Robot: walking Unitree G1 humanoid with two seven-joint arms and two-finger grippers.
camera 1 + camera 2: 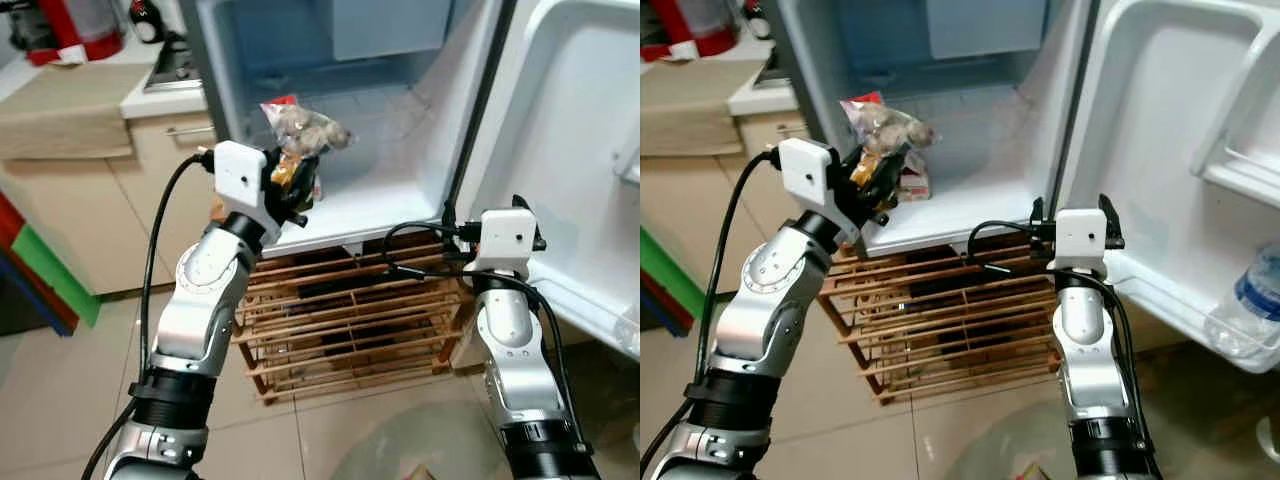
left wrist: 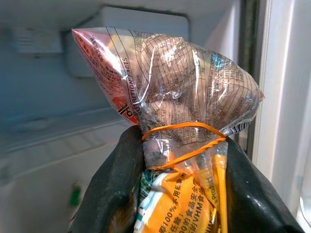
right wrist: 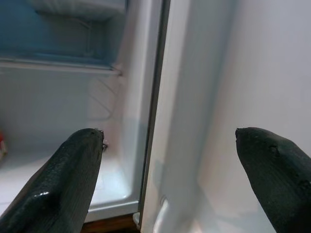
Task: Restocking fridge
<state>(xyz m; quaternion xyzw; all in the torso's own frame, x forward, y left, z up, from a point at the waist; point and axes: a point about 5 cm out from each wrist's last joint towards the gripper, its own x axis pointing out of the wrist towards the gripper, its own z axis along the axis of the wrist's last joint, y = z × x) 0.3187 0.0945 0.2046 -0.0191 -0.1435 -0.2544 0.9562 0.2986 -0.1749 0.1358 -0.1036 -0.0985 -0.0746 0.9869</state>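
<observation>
A clear plastic snack bag tied with an orange rubber band, with orange print below the tie, is held at the front edge of the open fridge's lower compartment. My left gripper is shut on the bag just under the band, its black fingers on either side. Another small packet lies on the fridge floor behind it. My right gripper is open, empty, and raised near the hinge between the compartment and the open door.
A water bottle sits in the door's lower shelf. A wooden slatted rack stands under the fridge. A counter with cabinets lies to the left, with a red appliance on it. Tiled floor is below.
</observation>
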